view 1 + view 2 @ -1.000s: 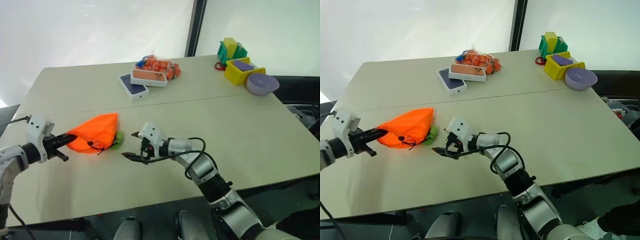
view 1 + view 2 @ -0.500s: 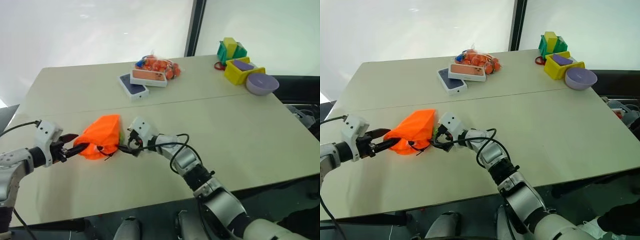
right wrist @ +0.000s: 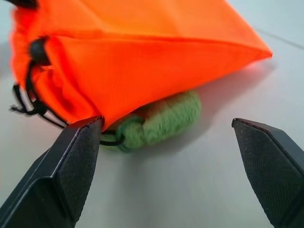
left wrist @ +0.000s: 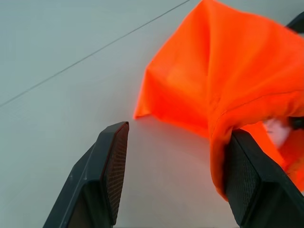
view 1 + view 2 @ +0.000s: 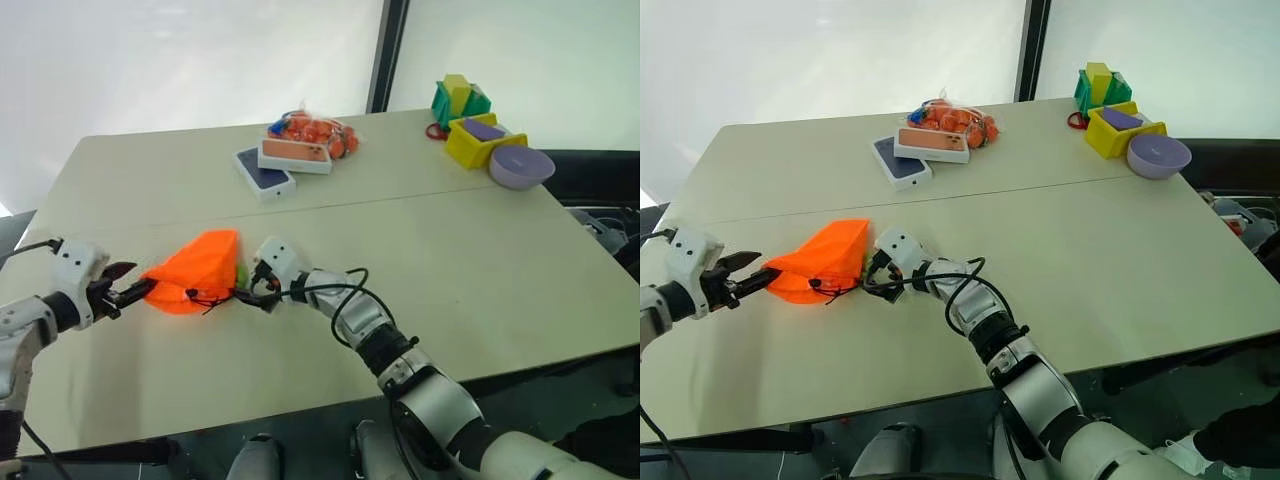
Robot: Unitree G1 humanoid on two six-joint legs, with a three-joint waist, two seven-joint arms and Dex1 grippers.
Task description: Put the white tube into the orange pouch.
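Two grippers flanked the orange pouch (image 5: pixel 195 270) on the table (image 5: pixel 450 260). Left gripper (image 4: pixel 175 175) was spread, one finger tucked into the mouth, probably holding it open. Right gripper (image 3: pixel 168 166) gaped beside the green loop (image 3: pixel 161 118). White tube (image 4: pixel 278 130) seemed already inside.

Lighting is bright and diffuse, entering from the pale translucent wall at the top of the head views, which is washed out to near white at upper left. The tabletop (image 5: pixel 420 250) is evenly lit, without glare. Shadows are soft and short; a faint one lies beneath the orange pouch (image 5: pixel 195 272). Head views are slightly soft overall. In the right wrist view the pincer fingers (image 3: pixel 71 175) at the bottom edge are reasonably sharp.
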